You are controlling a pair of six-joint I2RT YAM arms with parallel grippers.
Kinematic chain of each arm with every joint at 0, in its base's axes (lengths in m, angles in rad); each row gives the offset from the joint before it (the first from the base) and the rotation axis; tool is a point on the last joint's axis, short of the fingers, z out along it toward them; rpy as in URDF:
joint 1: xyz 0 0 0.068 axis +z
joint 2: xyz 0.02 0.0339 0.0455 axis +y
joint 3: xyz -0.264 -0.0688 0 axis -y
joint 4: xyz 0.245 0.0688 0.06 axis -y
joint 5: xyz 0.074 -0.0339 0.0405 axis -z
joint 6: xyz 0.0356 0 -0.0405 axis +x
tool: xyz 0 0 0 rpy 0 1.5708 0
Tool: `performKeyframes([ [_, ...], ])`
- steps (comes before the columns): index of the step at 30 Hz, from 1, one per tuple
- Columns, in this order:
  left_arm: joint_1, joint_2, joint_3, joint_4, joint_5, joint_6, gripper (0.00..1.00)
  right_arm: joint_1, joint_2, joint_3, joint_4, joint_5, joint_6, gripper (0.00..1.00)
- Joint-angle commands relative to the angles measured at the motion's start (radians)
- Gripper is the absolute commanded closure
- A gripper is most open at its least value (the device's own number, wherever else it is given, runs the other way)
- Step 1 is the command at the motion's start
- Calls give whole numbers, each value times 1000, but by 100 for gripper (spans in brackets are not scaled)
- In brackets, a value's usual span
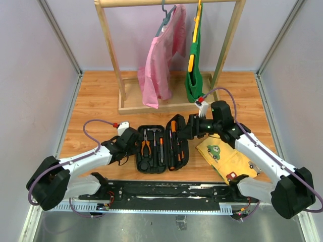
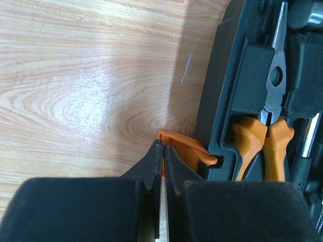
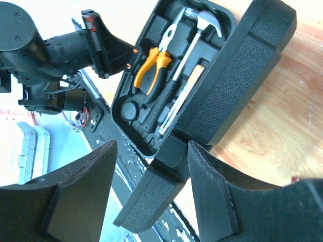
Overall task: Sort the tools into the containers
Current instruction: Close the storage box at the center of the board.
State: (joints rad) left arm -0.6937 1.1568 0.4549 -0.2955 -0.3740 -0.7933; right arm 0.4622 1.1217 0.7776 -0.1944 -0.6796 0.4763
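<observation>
Wooden desk (image 1: 96, 101), clothes rack behind: the black tool case (image 1: 151, 151) lies open at centre, with orange-handled pliers (image 2: 262, 141) and hammer (image 3: 204, 22) seated in moulded slots. Sorting looks done and closing is in hand. The left hand (image 2: 161, 151), fingers together, appears to pinch the orange latch (image 2: 184, 148), while the right hand (image 3: 151, 146), fingers spread, straddles the tilted lid half (image 3: 242, 75), which must next swing over squarely.

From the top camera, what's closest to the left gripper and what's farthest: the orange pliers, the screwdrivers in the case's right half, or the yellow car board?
Measured from the left gripper, at the orange latch of the case:
1. Orange pliers, in the left half, right beside it.
2. Screwdrivers, right half, further right.
3. Yellow board, beyond the case, far right.
</observation>
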Motion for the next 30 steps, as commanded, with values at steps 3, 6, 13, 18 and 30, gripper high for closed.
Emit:
performKeyframes([
  [3,-18,15,-42,-3,56,-11,97,101,45,56,12,-4,49,41],
  [6,-18,12,-47,-1,58,-11,97,134,66,80,19,13,57,41],
  [13,-20,-14,-54,-2,62,-12,97,203,156,124,107,-5,111,40],
  [18,-20,-27,-57,-7,66,-10,97,244,257,192,162,-57,134,40],
  [30,-20,-60,-69,-33,54,-20,97,287,320,357,229,-80,136,39],
])
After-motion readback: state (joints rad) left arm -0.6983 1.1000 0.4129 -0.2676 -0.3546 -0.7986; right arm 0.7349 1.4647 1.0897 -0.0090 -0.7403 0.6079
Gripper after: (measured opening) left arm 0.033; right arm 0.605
